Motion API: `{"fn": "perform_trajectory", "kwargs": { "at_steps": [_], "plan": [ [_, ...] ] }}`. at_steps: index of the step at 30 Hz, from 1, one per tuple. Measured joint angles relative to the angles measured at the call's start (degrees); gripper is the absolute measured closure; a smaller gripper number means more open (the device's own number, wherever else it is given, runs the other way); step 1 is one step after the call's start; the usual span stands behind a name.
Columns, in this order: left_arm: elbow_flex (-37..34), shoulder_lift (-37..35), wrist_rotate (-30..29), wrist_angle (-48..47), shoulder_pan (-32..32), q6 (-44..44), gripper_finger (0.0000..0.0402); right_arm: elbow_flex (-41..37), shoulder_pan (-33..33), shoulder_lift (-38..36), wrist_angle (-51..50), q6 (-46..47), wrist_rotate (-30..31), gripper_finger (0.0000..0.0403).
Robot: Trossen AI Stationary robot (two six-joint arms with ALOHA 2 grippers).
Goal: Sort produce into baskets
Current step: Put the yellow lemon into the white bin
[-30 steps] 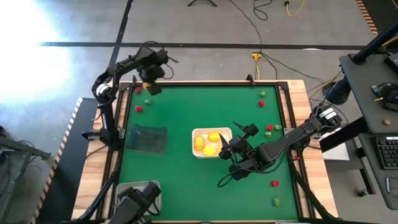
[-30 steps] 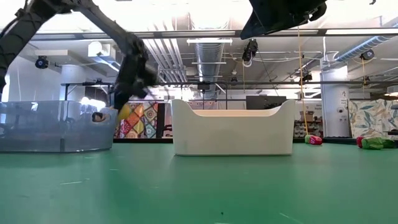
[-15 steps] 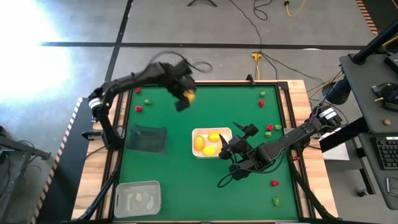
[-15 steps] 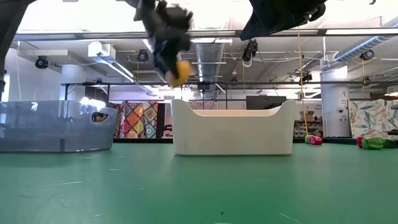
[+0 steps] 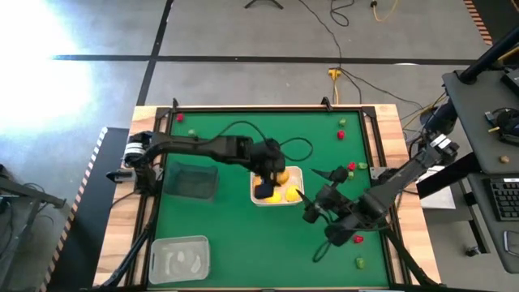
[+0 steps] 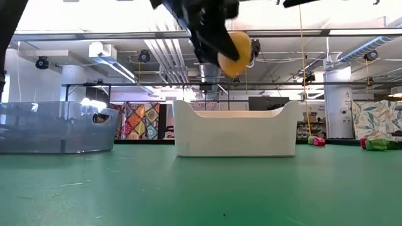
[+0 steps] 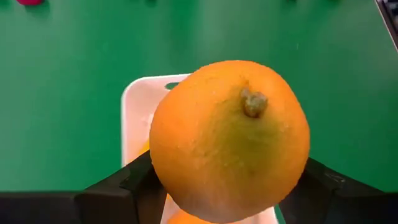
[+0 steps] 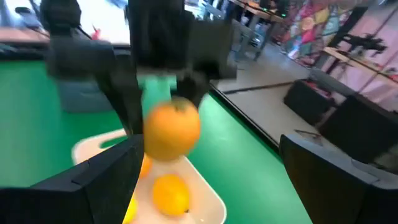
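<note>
Orange: a round orange fruit (image 7: pixel 229 140) with a stem nub sits pinched between the fingers of my left gripper (image 5: pixel 268 171), held in the air above the white basket (image 6: pixel 235 130).
White basket: mid-table on the green mat (image 5: pixel 227 219), with yellow fruits (image 8: pixel 171 194) already lying inside it.
Right gripper: mine too (image 5: pixel 312 208), hovering just beside the white basket with fingers spread and nothing between them.
Other baskets: a dark smoky tub (image 5: pixel 191 180) to the white one's left, a clear tub (image 5: pixel 178 259) at the mat's near-left corner.
Loose produce: red (image 5: pixel 357 239) and green (image 5: pixel 360 262) pieces lie scattered along the mat's right side and far-left corner.
Room: wooden table edging (image 5: pixel 391 122), grey floor with cables, ceiling ducts and patterned hangings beyond.
</note>
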Motion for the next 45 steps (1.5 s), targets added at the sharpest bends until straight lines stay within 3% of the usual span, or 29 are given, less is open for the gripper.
{"fn": "perform_trajectory", "kwargs": {
  "at_steps": [14, 33, 45],
  "plan": [
    [-12.7, 4.0, -0.6, 22.4, -0.7, -7.8, 0.0177, -0.1, 2.2, 0.0, -0.5, 1.4, 1.7, 0.0037],
    [-13.0, 8.0, 0.0, 23.3, -1.2, -11.2, 0.0136, -0.8, 2.1, 0.0, -0.3, 1.7, 2.1, 0.0037],
    [-6.3, 6.1, 3.8, 12.8, -1.2, -12.4, 0.0111, -0.8, 2.1, 0.0, -0.3, 1.5, 2.1, 0.0037]
  ]
}}
